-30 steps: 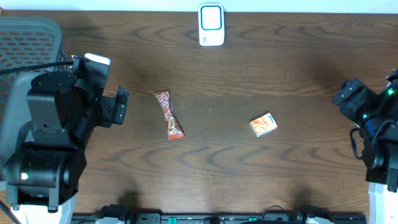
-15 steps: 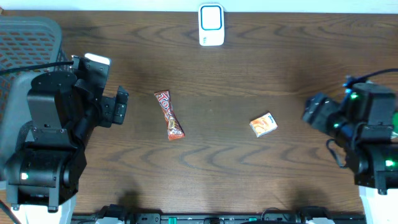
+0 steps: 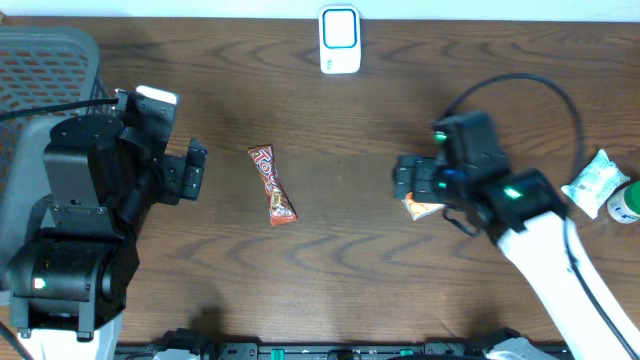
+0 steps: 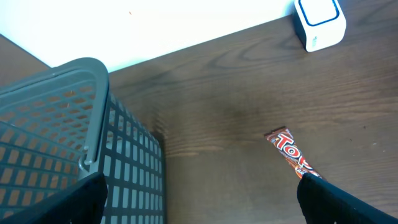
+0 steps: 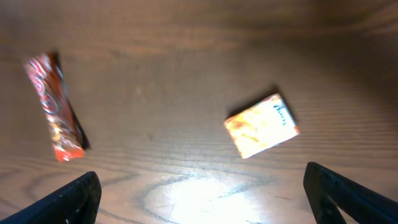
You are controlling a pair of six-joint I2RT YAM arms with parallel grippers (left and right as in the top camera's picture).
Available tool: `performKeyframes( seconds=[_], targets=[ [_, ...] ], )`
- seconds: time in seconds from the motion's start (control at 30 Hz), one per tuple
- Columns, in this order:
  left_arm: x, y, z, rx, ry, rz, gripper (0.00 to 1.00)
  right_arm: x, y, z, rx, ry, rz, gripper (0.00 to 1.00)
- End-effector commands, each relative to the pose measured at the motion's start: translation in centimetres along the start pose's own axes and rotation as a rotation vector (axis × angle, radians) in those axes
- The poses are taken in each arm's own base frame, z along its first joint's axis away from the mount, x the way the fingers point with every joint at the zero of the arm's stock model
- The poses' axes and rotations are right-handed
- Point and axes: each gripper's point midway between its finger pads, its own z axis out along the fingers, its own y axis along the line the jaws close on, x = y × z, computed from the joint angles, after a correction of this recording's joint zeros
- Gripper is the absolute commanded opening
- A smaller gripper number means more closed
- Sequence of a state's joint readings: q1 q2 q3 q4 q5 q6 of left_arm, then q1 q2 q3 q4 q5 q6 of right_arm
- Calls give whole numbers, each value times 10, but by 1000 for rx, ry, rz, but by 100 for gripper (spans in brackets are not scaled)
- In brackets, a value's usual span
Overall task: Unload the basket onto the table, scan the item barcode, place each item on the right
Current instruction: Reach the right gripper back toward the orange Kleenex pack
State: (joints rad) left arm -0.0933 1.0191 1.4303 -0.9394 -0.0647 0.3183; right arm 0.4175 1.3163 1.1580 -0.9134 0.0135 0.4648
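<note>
The right gripper point(image 5: 202, 196), jaws spread wide, is being held over the orange packet point(image 5: 261, 126) (lying flat, right of centre in the overhead frame), whose narrow sides should probably be straddled squarely before any closing.

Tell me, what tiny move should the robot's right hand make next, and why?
Probably lower the right hand toward the orange packet. The hand is open and hovers above it. In the wrist view the packet lies flat on the table in the gap between its two fingers, and nothing is held yet.
</note>
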Motion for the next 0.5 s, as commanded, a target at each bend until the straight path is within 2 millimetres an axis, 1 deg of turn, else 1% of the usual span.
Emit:
performKeyframes(
  seconds=[0.0,0.07,0.2,0.33,0.4,0.47],
  targets=[
    [2,0,0,2,5,-4,98,13,7,21,13,68,-17,99],
    [2,0,0,2,4,-4,98,18,10,34,23,104,-31,99],
    [2,0,0,2,5,-4,98,29,13,52,45,162,-52,99],
    [2,0,0,2,4,-4,98,37,11,66,69,209,-59,99],
    [2,0,0,2,4,-4,98,38,11,77,73,223,-74,99],
    [2,0,0,2,5,-4,98,43,12,89,73,256,-65,99]
  ],
)
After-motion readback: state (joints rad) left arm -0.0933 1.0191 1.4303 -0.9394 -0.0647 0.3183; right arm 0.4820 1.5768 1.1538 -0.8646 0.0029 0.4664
